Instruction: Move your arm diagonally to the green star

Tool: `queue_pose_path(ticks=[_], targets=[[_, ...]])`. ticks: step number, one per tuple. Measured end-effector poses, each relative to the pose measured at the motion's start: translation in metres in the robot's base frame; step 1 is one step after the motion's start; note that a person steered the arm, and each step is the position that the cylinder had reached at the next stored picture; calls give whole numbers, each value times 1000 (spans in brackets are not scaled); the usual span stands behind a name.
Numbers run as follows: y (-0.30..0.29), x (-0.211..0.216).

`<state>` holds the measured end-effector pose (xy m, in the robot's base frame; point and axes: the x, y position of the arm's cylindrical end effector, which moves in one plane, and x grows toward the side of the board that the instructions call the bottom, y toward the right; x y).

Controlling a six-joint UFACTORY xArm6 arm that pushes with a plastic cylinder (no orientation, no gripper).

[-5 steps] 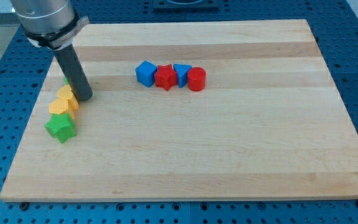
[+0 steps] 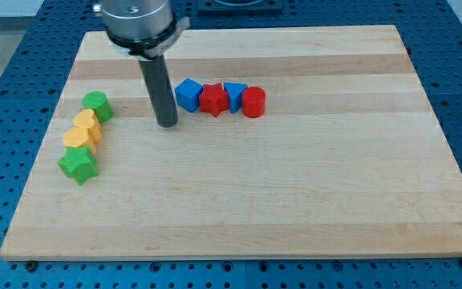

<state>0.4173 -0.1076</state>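
Observation:
The green star (image 2: 78, 164) lies at the view's left, at the lower end of a short column of blocks. Above it sit two yellow blocks (image 2: 82, 131) and a round green block (image 2: 97, 106). My tip (image 2: 167, 124) rests on the board, well to the right of and above the green star, just left of and below the blue block (image 2: 188, 94). It touches no block.
A row of blocks lies right of the tip: the blue block, a red star (image 2: 213, 99), a blue triangle (image 2: 235, 94) and a red cylinder (image 2: 253, 103). The wooden board (image 2: 295, 193) sits on a blue pegboard surface.
My tip has moved right, away from the left column of blocks, uncovering the round green block. No block has moved.

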Motion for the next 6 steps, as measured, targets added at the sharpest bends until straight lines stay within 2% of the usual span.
queue_pose_path(ticks=[2,3,4,5,6], targets=[[2,10],[-1,35],[-6,96],[-67,120],[-149,120]])
